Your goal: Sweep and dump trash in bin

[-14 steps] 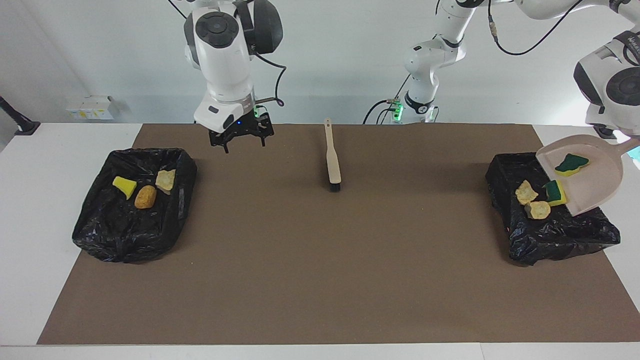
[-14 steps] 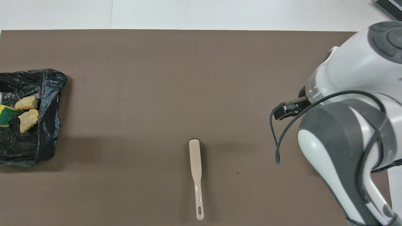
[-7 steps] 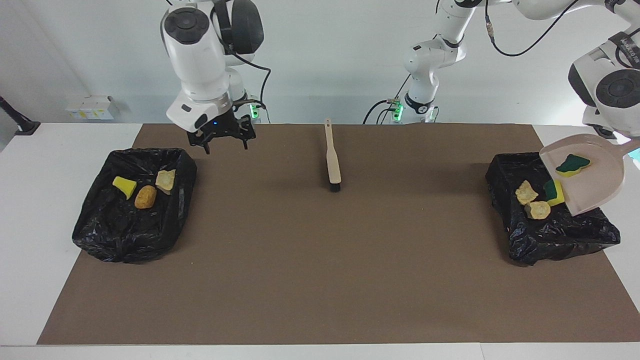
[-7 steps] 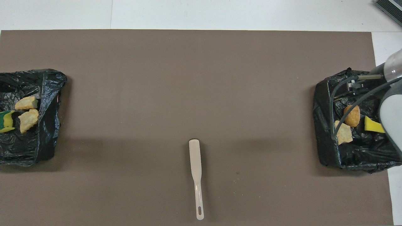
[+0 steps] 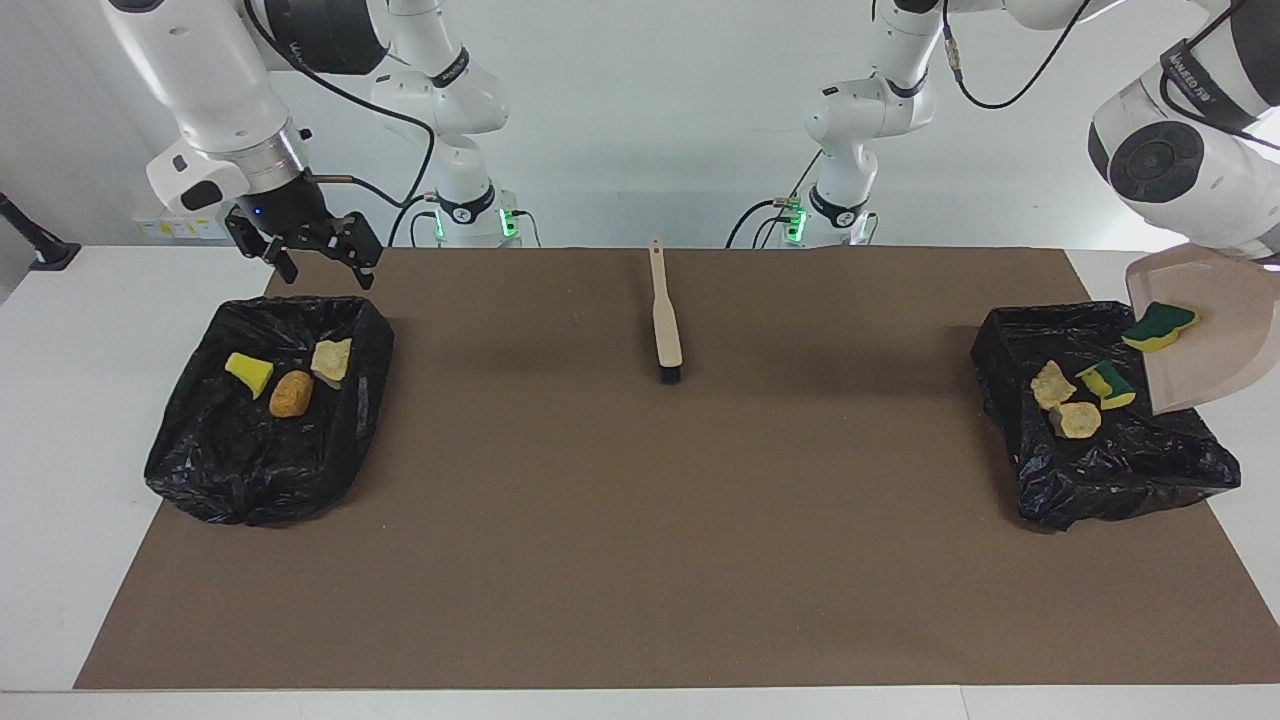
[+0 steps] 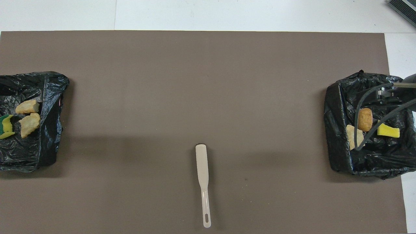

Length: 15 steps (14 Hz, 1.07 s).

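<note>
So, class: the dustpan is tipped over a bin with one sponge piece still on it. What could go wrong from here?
1. The green-topped sponge lies at the dustpan edge above the bin rim; it may drop outside.
2. It might cling to the tilted pan, so more tipping could be needed.

Robotics lab: two arms [image 5: 850, 110], bare white walls.

White wall [image 5: 650, 110], white table [image 5: 80, 420], brown mat [image 5: 640, 520]

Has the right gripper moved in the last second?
Yes. In the facing view the open right gripper has swung away from the brush toward the right arm's end, now high above the bin there.
</note>
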{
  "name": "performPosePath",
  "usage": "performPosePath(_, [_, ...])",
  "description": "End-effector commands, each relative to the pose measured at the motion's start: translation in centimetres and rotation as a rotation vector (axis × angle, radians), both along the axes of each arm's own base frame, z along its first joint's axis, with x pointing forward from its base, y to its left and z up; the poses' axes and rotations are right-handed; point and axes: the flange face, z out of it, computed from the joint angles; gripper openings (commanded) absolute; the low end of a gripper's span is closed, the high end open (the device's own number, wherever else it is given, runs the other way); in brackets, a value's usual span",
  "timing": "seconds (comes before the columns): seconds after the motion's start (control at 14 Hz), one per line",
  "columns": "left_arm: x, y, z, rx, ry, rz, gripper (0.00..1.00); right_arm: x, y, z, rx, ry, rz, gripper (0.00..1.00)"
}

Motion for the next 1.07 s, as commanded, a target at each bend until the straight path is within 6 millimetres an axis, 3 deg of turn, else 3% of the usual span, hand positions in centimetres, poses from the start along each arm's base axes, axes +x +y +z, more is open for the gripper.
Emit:
performPosePath(0.0, [-0.9, -0.9, -0.9, 0.043, -0.053, 0.048, 0.0, -0.6, 0.2, -0.2, 0.026, -0.003, -0.012, 1.0])
performPosePath(0.21, [-3.4, -2.2, -2.8, 0.06, -0.216, 0.135, 0.0, -0.6, 0.2, -0.2, 0.026, -0.003, -0.012, 1.0])
performPosePath(0.29, [-3.5, -2.2, -2.8, 0.061, -0.234, 0.149, 0.0, -0.6, 0.2, -0.3, 0.026, 0.001, -0.012, 1.0])
performPosePath(0.43, [-3.8, -1.7, -2.6, 0.067, -0.302, 0.217, 0.0, -2.7, 0.0, -0.6, 0.026, 0.124, -0.012, 1.0])
performPosePath(0.57, [-4.4, -1.0, -2.2, 0.087, -0.333, 0.277, 0.0, -2.7, 0.0, -0.5, 0.027, 0.121, -0.012, 1.0])
performPosePath(0.78, [-4.2, -0.2, 2.3, 0.011, -0.398, 0.311, 0.0, -2.7, 0.0, -0.5, 0.027, 0.119, -0.012, 1.0])
performPosePath(1.0, [-4.0, -0.2, 4.3, -0.085, -0.281, 0.27, 0.0, -2.7, 0.0, -0.4, 0.027, 0.118, -0.012, 1.0])
